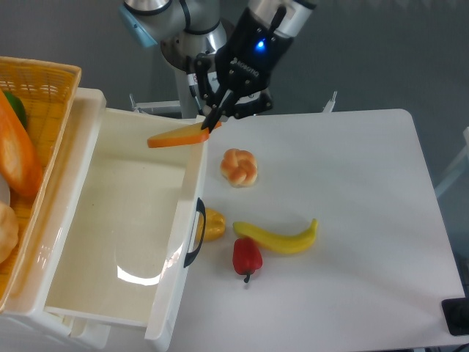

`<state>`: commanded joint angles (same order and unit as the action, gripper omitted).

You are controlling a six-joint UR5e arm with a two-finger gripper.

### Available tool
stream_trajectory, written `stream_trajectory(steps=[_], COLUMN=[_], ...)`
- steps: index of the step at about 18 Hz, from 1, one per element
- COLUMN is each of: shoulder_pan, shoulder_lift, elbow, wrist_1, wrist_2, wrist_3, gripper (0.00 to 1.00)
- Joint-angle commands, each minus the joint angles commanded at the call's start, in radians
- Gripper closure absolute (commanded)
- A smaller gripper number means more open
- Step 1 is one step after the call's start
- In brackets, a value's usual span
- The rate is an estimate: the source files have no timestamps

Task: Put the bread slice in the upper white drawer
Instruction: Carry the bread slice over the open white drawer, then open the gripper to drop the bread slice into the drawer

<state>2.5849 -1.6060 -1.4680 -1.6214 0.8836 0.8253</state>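
robot gripper holding a bread slice above the upper white drawer.
jaws pinch the slice's right end; white "robotiq" lettering shows on the black gripper body.

You have a smooth white rounded-corner table before a plain grey wall, under soft even light.

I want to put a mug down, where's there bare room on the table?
The right half of the table, beyond the banana, is bare, and so is the front strip below the red pepper. It is crowded between the drawer and banana, around the bun.
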Motion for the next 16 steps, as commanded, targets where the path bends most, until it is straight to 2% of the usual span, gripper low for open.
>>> stream_trajectory(steps=[5, 13, 16], shoulder_pan=[-0.054, -0.095, -0.097], shoulder_lift=[-0.012, -0.037, -0.048], elbow=[-0.037, -0.037, -0.038], wrist_1=[0.052, 0.064, 0.084], wrist_2=[0.000, 0.002, 0.002], wrist_3=[-0.011, -0.014, -0.006], gripper=[1.00, 1.00, 0.59])
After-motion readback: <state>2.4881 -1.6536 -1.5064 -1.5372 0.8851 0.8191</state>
